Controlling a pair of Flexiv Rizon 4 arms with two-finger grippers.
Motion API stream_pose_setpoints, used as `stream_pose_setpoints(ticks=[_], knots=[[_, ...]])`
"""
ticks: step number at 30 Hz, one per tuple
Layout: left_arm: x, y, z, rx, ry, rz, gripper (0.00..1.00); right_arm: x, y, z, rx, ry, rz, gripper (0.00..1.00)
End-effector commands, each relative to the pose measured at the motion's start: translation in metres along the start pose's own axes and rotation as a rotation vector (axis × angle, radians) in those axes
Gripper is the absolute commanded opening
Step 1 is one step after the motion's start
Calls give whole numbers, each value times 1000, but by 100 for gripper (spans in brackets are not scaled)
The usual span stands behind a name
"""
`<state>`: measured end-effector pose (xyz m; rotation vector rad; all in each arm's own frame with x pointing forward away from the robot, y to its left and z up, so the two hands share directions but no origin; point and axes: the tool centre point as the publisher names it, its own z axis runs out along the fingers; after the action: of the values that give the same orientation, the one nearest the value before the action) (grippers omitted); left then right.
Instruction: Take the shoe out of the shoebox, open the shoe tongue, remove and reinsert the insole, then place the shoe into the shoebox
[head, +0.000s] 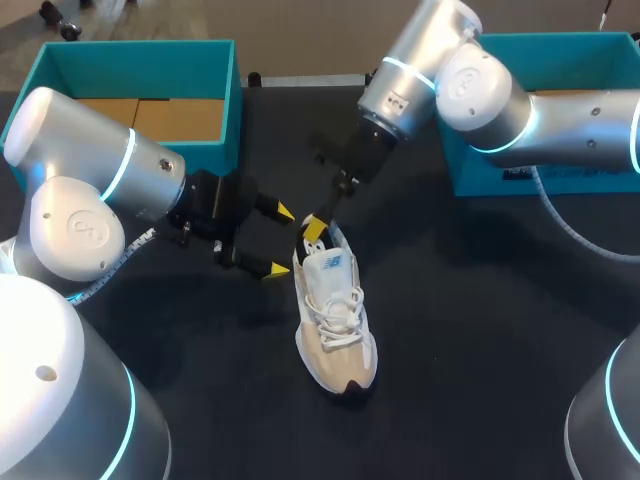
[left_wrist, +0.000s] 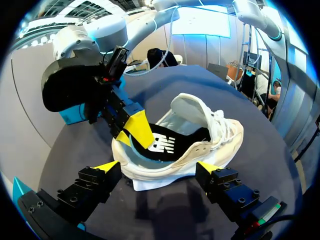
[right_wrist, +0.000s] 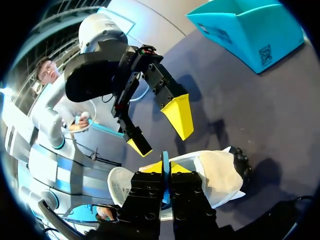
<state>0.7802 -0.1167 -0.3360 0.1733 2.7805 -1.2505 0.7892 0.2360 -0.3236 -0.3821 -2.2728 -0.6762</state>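
A white and beige sneaker (head: 337, 330) lies on the black table, toe toward me and heel toward the back. Its tongue (left_wrist: 190, 107) is lifted. My right gripper (head: 315, 229) comes down at the heel opening and is shut on the thin blue edge of the insole (right_wrist: 165, 157). The insole (left_wrist: 162, 145) is black with a white logo and still lies mostly inside the shoe (right_wrist: 220, 175). My left gripper (head: 278, 241) stands wide open just left of the heel, its fingers either side of the shoe's heel end (left_wrist: 220, 135) without touching it.
An open teal shoebox (head: 215, 60) with a cardboard floor stands at the back left. A second teal box (head: 480, 180) stands at the back right under my right arm. Bare black table lies in front of and right of the shoe.
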Motion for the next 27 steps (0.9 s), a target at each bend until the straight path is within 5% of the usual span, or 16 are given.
stream_pose_setpoints(ticks=[1,3,10,22,27], knots=[[1,-1,0,-4,-1,0,100,-1,1,2,5,-3,0,10],[1,-1,0,-4,-1,0,100,1,2,-1,5,-13,-2,24],[1,-1,0,-4,-1,0,100,11,4,-7,7,-39,-5,36],[1,-1,0,-4,-1,0,100,16,27,-30,-5,-100,-72,47],[1,-1,0,-4,-1,0,100,18,34,-45,-113,-119,-111,49]])
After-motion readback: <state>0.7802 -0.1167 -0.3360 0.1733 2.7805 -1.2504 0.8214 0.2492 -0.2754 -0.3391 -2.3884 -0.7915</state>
